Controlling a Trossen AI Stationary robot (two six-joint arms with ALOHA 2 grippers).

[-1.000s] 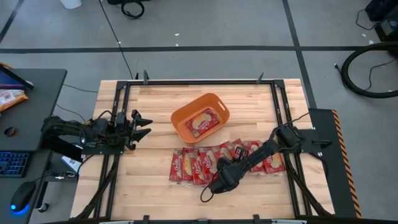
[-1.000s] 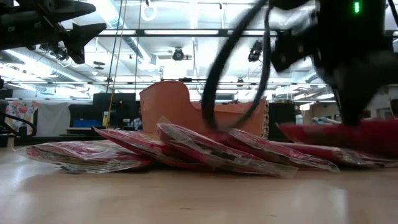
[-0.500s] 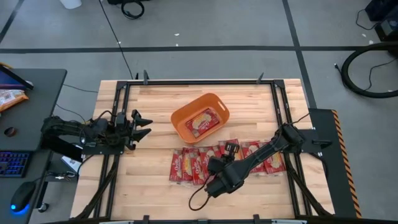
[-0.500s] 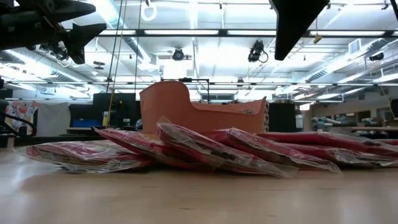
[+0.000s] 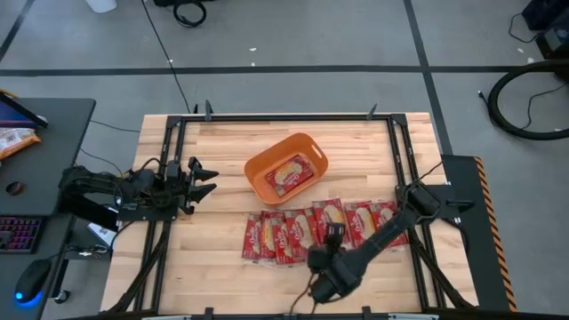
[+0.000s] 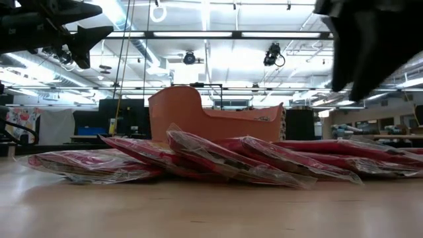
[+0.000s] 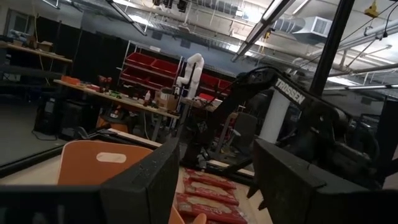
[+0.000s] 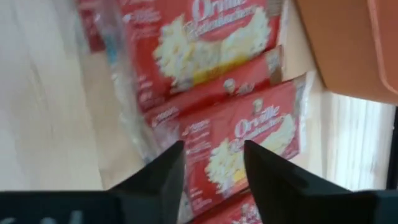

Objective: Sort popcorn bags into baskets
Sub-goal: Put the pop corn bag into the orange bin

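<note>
Several red popcorn bags [image 5: 324, 227] lie overlapping in a row on the near half of the wooden table, and they also show in the low view as popcorn bags [image 6: 198, 155]. One more bag [image 5: 289, 173] lies inside the orange basket [image 5: 286, 167] at mid-table. My right gripper [image 5: 322, 271] hangs open above the table just near-side of the row, touching nothing. In its wrist view the gripper [image 8: 214, 177] has bags [image 8: 249, 134] below it and the basket's wall [image 8: 342, 43] beyond. My left gripper [image 5: 206, 178] waits open at the table's left edge, raised.
A side desk at the left carries a mouse [image 5: 31, 280] and an orange and white snack bag [image 5: 13, 138]. Black frame rails [image 5: 169, 142] run along the table's edges. Bare wood [image 5: 222, 284] lies between the row and the near edge.
My right gripper has risen from the bags at the right part of the row and gone toward the table's near edge. In the low view its shape has changed from a single point to a broader fork: it has opened. The row of bags stays on the table.
</note>
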